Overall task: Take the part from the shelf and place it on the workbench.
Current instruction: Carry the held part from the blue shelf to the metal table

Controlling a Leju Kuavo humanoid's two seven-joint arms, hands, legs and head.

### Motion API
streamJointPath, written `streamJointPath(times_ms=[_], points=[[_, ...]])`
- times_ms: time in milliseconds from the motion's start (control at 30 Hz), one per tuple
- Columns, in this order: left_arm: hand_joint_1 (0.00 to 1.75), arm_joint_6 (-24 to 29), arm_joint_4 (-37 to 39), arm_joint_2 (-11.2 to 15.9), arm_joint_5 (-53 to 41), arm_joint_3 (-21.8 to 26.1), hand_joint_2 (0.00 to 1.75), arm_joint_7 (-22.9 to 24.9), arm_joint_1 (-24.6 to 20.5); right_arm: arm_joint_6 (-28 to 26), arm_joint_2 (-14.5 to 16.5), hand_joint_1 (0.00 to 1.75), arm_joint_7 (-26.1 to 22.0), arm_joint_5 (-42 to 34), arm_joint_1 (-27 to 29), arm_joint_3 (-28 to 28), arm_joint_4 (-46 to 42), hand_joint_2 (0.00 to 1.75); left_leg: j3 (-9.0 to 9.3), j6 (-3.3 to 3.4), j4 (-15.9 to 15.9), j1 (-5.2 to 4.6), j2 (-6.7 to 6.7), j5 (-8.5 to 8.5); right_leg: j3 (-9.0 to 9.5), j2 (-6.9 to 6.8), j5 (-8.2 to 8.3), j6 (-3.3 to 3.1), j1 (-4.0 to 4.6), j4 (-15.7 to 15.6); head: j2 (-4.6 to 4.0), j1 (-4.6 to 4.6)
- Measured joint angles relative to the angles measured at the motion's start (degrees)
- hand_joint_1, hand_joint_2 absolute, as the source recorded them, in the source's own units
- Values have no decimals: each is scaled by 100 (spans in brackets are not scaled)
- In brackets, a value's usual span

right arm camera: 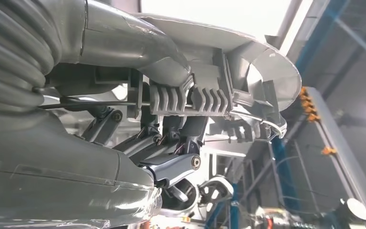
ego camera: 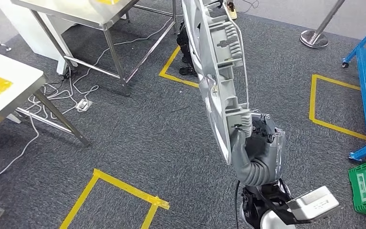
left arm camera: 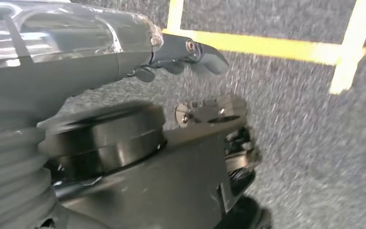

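Now our right hand [ego camera: 257, 138] grips the grey part [ego camera: 219, 76] by its lower end, held upright off the floor for carrying twd the workbench [ego camera: 76, 12]; left hand [left arm camera: 181, 55] hangs w/ nothing in it, fingers loose.

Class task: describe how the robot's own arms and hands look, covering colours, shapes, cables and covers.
The right hand has a grey ribbed wrist cover, a thick grey thumb and darker fingers with small metal pivots. A black cable runs beside the silver arm, which carries a pale box. The left hand has a glossy grey cover and dark fingers.
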Motion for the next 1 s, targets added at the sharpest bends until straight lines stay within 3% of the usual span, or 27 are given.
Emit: streamJointPath(times_ms=[67, 133, 167, 200, 233, 300, 367, 400, 467, 533, 600, 667, 700, 733, 800, 833, 900, 933, 967, 1000], points=[[0, 61, 3, 22, 18, 26, 175, -143, -13, -28, 14, 175, -124, -74, -30, 14, 16, 175, -231, -67, 471, 6, 366, -292, 40, -160, 19, -21, 0, -55, 0, -56], [0, 92, 3, 45, 36, 56, 175, -228, -16, -41, 21, 175, -223, -151, -40, 20, 28, 175, -579, -139, 1151, 73, 430, -577, 45, -331, 6, -26, 3, -54, 0, -93], [0, 99, 3, 56, 44, 69, 175, -247, -10, -45, 22, 175, -246, -180, -42, 22, 37, 175, -674, -173, 1327, 108, 431, -599, 48, -413, -5, -19, 0, -51, 0, -107], [0, 106, 3, 68, 49, 79, 175, -262, -3, -46, 23, 175, -258, -202, -45, 24, 47, 175, -665, -205, 1307, 142, 442, -519, 54, -488, -17, -5, -5, -47, 0, -120], [0, 115, 3, 81, 52, 87, 175, -278, 2, -46, 25, 175, -267, -227, -45, 26, 58, 175, -540, -232, 1076, 169, 483, -354, 64, -555, -32, 16, -11, -39, 0, -132], [0, 143, 3, 103, 35, 93, 175, -341, -2, -36, 37, 175, -305, -290, -46, 34, 69, 175, -153, -257, 368, 169, 759, -48, 91, -670, -82, 86, -11, -8, 0, -161], [0, 190, 3, 116, -23, 98, 175, -415, -8, -21, 47, 175, -368, -366, -44, 50, 72, 175, 48, -180, -14, 116, 969, 29, 116, -768, -128, 158, 4, 23, 0, -167], [0, 221, 3, 120, -58, 98, 175, -442, -8, -15, 49, 175, -404, -410, -42, 61, 73, 175, 50, -117, -27, 82, 959, 9, 128, -817, -137, 186, 8, 23, 0, -161], [0, 294, 3, 128, -101, 99, 175, -467, -3, -4, 50, 175, -473, -511, -38, 80, 78, 175, 49, -8, -42, 72, 810, 17, 164, -891, -177, 244, -19, 22, 0, -138], [0, 372, 3, 137, -101, 100, 175, -443, -11, 9, 50, 175, -520, -606, -19, 94, 82, 175, 66, 71, -62, 82, 652, 32, 90, -698, -379, 286, -50, 266, 0, -107], [0, 425, 3, 141, -61, 108, 175, -318, -25, 39, 48, 175, -560, -666, 19, 108, 93, 175, 73, 128, -65, 71, 491, 39, -222, -392, -743, 280, -55, 968, 0, -33], [0, 434, 3, 147, -12, 120, 175, -55, -25, 74, 45, 175, -598, -679, 65, 124, 116, 175, 80, 158, -63, 35, 321, 41, -565, -282, -936, 242, -35, 1623, 0, 29], [0, 423, 4, 156, 9, 126, 175, 114, -21, 91, 45, 175, -609, -676, 85, 132, 128, 175, 88, 163, -63, 18, 232, 41, -625, -260, -864, 209, -18, 1679, 0, 45], [0, 411, 4, 167, 29, 128, 175, 278, -17, 113, 44, 175, -615, -672, 100, 142, 138, 175, 100, 166, -62, 4, 144, 42, -585, -230, -682, 166, 2, 1510, 0, 51], [0, 385, 5, 189, 61, 130, 175, 521, -14, 160, 45, 175, -617, -644, 107, 162, 146, 175, 127, 165, -63, -7, -12, 42, -311, -52, -221, 68, 46, 790, 0, 53], [0, 369, 5, 197, 69, 131, 175, 575, -16, 174, 46, 175, -618, -608, 105, 171, 148, 175, 127, 159, -59, -5, -81, 45, -182, 56, -70, 32, 58, 469, 0, 45], [0, 331, 5, 205, 71, 131, 175, 586, -14, 167, 47, 175, -619, -510, 100, 184, 148, 175, 90, 125, -56, 14, -196, 66, -58, 166, -11, -13, 72, 170, 0, 50], [0, 315, 5, 208, 68, 131, 175, 562, -9, 154, 48, 175, -618, -463, 98, 190, 147, 175, 66, 99, -59, 22, -253, 82, -44, 122, -12, -21, 77, 118, 0, 53], [0, 305, 5, 216, 62, 131, 175, 522, -2, 136, 49, 175, -614, -419, 97, 196, 144, 175, 46, 76, -56, 25, -254, 82, -23, 58, -4, -26, 66, 63, 0, 61], [0, 300, 4, 222, 55, 131, 175, 470, 5, 116, 51, 175, -601, -376, 99, 201, 138, 175, 20, 53, -22, 9, -136, 45, 4, -6, 15, -29, 53, 4, 0, 52]])
